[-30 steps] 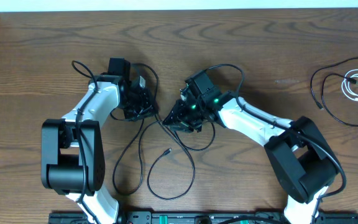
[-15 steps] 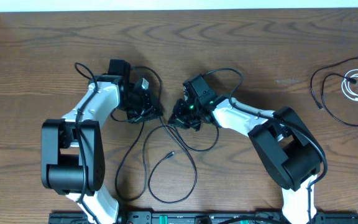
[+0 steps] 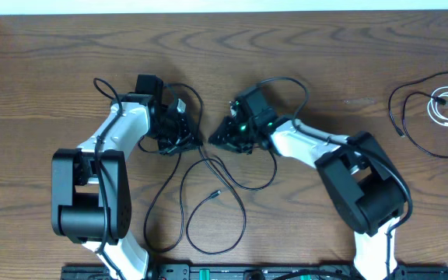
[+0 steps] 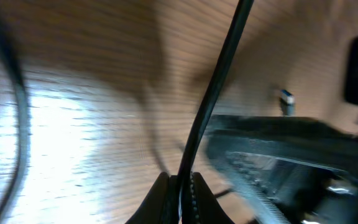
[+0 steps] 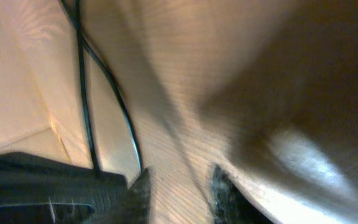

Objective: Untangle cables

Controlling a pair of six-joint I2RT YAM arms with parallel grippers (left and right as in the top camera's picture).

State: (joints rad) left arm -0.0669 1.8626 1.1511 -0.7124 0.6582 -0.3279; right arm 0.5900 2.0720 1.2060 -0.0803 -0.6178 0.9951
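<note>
Left hand (image 4: 180, 196) was clamped on 1 black cable (image 4: 215, 99); right hand (image 5: 180, 186) stood parted, gripping nothing, over the table (image 5: 185, 74).

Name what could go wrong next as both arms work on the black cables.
The left end effector pinches a black cord; pulling may tighten the crossed loops instead of freeing them. The open right end effector sits very close to the left one, so they might collide.

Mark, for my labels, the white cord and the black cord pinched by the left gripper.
white cord (image 3: 442, 101), overhead view, the coil's bunched middle.
black cord (image 4: 218, 81), left wrist view, its straight stretch mid-frame.
</note>
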